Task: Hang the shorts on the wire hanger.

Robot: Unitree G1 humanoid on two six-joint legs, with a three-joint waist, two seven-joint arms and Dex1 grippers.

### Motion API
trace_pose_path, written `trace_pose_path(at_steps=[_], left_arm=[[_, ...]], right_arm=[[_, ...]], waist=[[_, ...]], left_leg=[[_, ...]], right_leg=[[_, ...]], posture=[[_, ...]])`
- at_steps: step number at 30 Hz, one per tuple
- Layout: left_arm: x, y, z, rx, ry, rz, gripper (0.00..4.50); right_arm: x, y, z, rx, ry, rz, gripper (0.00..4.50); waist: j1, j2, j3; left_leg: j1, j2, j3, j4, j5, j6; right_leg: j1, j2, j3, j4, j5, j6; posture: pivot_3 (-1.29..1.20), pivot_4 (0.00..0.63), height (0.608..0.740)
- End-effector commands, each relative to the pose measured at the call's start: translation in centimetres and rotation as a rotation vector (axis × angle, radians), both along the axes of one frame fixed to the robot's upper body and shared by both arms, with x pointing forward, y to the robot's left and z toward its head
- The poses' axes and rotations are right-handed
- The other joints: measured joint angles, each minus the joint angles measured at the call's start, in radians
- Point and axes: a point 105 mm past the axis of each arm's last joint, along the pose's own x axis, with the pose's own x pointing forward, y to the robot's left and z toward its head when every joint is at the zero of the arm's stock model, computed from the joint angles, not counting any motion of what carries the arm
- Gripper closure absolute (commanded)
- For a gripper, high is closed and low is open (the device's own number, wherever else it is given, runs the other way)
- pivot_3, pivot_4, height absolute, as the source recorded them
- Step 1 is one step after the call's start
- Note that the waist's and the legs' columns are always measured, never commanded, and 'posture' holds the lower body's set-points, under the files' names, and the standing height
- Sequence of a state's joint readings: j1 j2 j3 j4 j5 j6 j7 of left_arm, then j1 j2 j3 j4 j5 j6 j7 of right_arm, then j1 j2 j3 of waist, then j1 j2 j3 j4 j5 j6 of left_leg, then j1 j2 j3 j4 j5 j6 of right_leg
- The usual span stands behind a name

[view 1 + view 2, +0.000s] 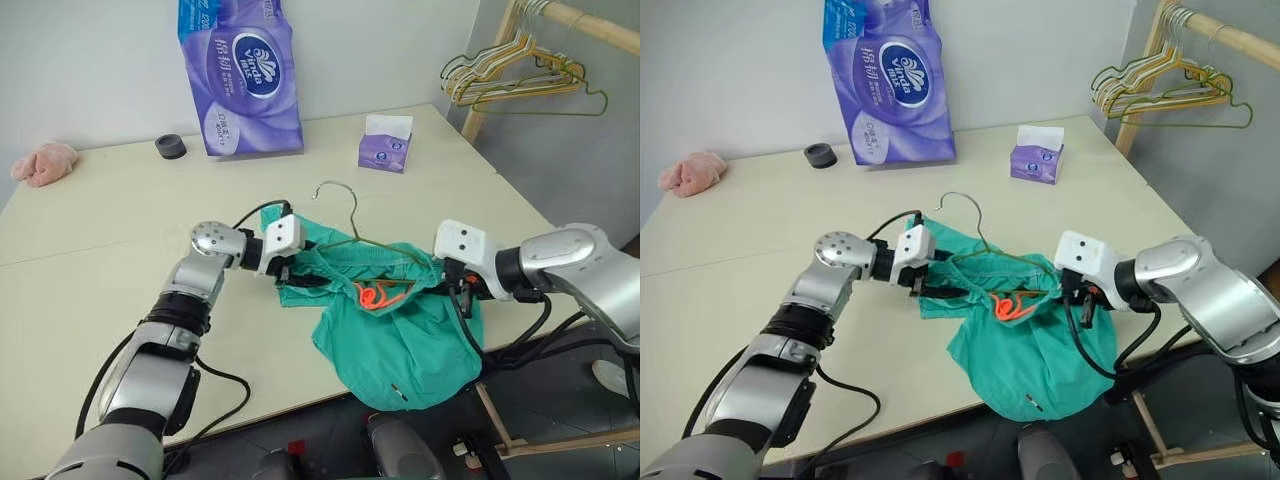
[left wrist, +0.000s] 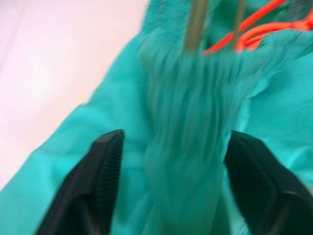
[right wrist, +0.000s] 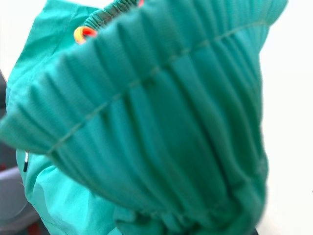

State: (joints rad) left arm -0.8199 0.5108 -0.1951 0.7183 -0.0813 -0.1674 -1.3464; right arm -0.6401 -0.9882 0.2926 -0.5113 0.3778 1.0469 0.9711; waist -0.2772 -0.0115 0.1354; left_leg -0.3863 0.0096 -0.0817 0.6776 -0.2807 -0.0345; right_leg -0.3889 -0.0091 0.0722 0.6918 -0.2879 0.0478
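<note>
The teal-green shorts point(image 1: 400, 340) lie at the table's front edge, their lower part drooping over it. The orange drawstring point(image 1: 375, 296) shows at the gathered waistband. The thin wire hanger point(image 1: 352, 215) is raised above the table with its hook pointing away from me and its lower part tucked into the waistband. My left gripper point(image 1: 300, 275) is at the waistband's left end; in the left wrist view its fingers point(image 2: 98, 176) stand apart, open, with bunched cloth between them. My right gripper point(image 1: 458, 290) is shut on the shorts at the waistband's right end.
A purple tissue-roll pack point(image 1: 240, 75), a small tissue box point(image 1: 385, 145) and a black ring point(image 1: 171, 147) stand at the table's back. A pink cloth lump point(image 1: 45, 162) lies far left. A bunch of hangers point(image 1: 520, 75) hangs on a wooden rack at the right.
</note>
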Motion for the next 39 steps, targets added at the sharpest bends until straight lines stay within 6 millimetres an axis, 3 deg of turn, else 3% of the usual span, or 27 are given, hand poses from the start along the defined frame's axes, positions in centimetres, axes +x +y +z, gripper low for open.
trace_pose_path(at_steps=[1, 7, 14, 17, 20, 25, 28, 34, 39], left_arm=[[1.6, 1.6, 1.6, -0.002, -0.091, 0.086, 0.82], [3.5, 2.4, 2.7, -0.043, -0.176, 0.199, 0.82], [4.4, 1.2, 5.6, -0.238, -0.125, 0.236, 0.82], [3.7, 0.4, 6.7, -0.319, -0.002, 0.176, 0.82], [1.7, 0.0, 6.9, -0.3, 0.112, 0.051, 0.82], [1.0, 0.8, 6.6, -0.18, 0.062, 0.025, 0.82], [1.3, 0.9, 7.2, -0.17, 0.012, 0.041, 0.04], [1.7, 1.7, 7.9, -0.163, -0.027, 0.059, 0.04], [3.9, 3.6, 10.7, -0.246, -0.099, 0.216, 0.04]], right_arm=[[-0.3, -0.2, 1.6, 0.025, -0.052, 0.002, 4.5], [-0.8, -0.8, 2.1, 0.025, -0.059, -0.011, 4.5], [-1.0, -1.1, 1.8, 0.038, -0.054, -0.033, 4.5], [-0.9, -1.1, 1.4, 0.039, -0.064, -0.045, 4.5], [-0.8, -1.1, 1.3, 0.048, -0.063, -0.054, 4.5], [-0.8, -1.4, 1.1, 0.049, -0.055, -0.063, 4.5], [-0.9, -1.7, 1.0, 0.034, -0.054, -0.061, 4.5], [-1.0, -2.1, 0.9, 0.022, -0.052, -0.059, 4.5], [-1.0, -3.8, 0.5, 0.044, -0.018, -0.148, 4.5]], waist=[[0.0, 0.0, 0.0], [0.001, 0.0, 0.0], [0.001, 0.0, 0.0], [-0.001, 0.0, 0.0], [-0.003, 0.0, 0.0], [-0.003, 0.0, 0.0], [0.0, 0.0, 0.0], [0.002, 0.0, 0.0], [0.002, 0.0, 0.0]], left_leg=[[0.0, 0.0, 0.0, 0.0, 0.0, 0.0], [0.0, 0.0, 0.0, 0.0, 0.0, 0.0], [0.0, -0.001, 0.0, 0.0, 0.0, 0.0], [0.0, -0.001, 0.0, 0.0, 0.0, 0.0], [-0.001, 0.0, 0.001, 0.0, 0.0, 0.0], [0.0, 0.0, 0.0, 0.0, 0.0, 0.0], [0.001, 0.0, 0.0, 0.0, 0.0, 0.0], [0.0, 0.0, 0.0, 0.0, 0.0, 0.0], [0.0, -0.001, 0.001, 0.0, 0.0, 0.0]], right_leg=[[0.0, 0.0, 0.0, 0.0, 0.0, 0.0], [0.0, 0.0, 0.0, 0.0, 0.0, 0.0], [0.0, -0.001, 0.0, 0.0, 0.0, 0.0], [0.0, 0.0, 0.0, 0.0, 0.0, 0.0], [0.0, 0.0, 0.0, 0.001, 0.0, 0.0], [0.0, 0.001, 0.0, 0.001, 0.0, 0.0], [0.0, 0.0, 0.0, 0.001, 0.0, 0.0], [0.0, 0.0, 0.0, 0.001, 0.0, 0.0], [0.0, 0.0, 0.0, 0.001, 0.0, 0.0]], posture=[[-0.29, 0.068, 0.74], [-0.29, 0.068, 0.74], [-0.3, 0.07, 0.74], [-0.3, 0.071, 0.74], [-0.3, 0.072, 0.74], [-0.29, 0.07, 0.74], [-0.29, 0.065, 0.74], [-0.29, 0.063, 0.74], [-0.29, 0.062, 0.74]])
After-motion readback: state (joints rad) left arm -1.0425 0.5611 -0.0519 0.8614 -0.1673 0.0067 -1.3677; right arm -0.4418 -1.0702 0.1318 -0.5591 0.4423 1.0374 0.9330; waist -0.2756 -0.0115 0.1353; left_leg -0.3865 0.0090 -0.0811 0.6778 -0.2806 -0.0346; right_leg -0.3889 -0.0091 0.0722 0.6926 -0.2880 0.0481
